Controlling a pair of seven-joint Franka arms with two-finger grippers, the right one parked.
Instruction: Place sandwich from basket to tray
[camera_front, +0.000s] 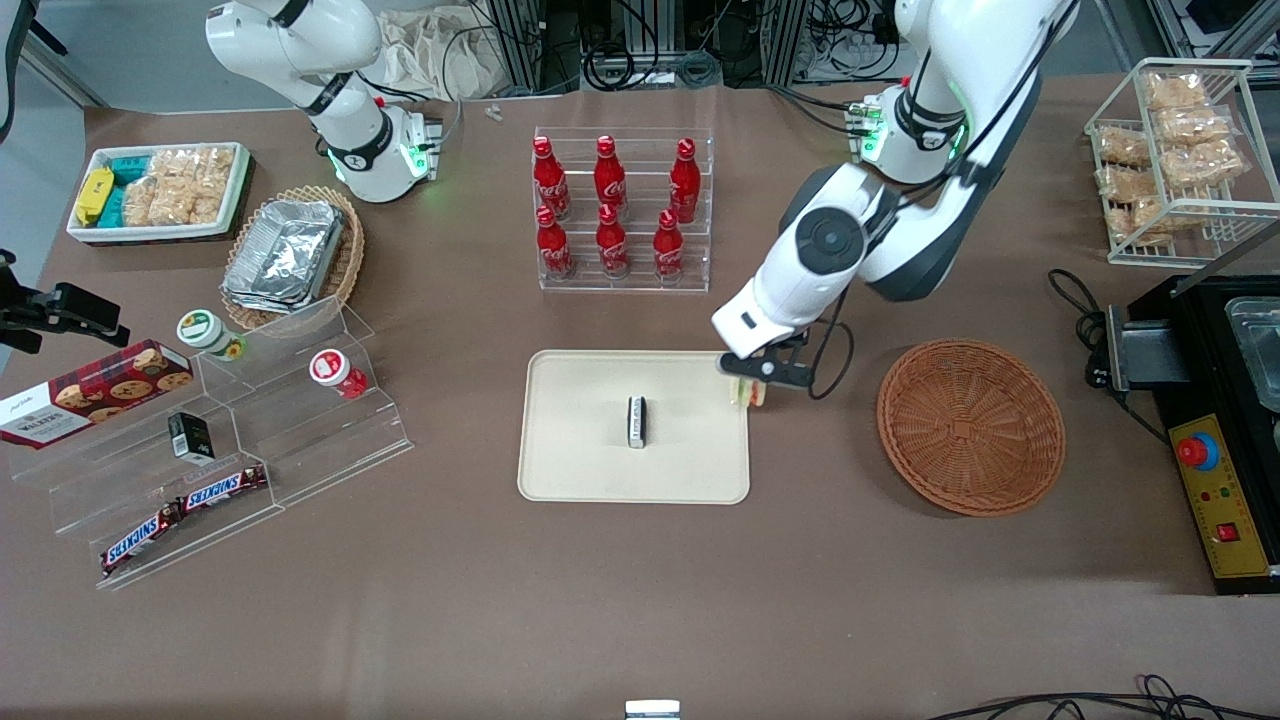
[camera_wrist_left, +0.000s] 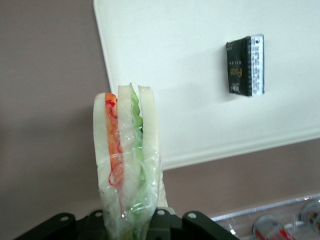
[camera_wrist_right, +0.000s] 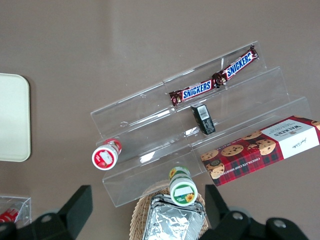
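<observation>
Over tray (camera_front: 560, 470) edge nearest basket (camera_front: 970, 427): gripper (camera_front: 752, 388) clamped on wrapped sandwich (camera_wrist_left: 127, 160), basket empty, open tray surface around small block (camera_front: 636, 421).

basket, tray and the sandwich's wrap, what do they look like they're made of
The basket looks like woven wicker, reddish-brown and matte, with strands radiating from its centre. The tray seems to be moulded plastic, smooth cream with a low rounded rim, though the material is uncertain. The sandwich, held in the gripper at the tray's edge, is wrapped in thin clear film that is glossy and wrinkled.
</observation>
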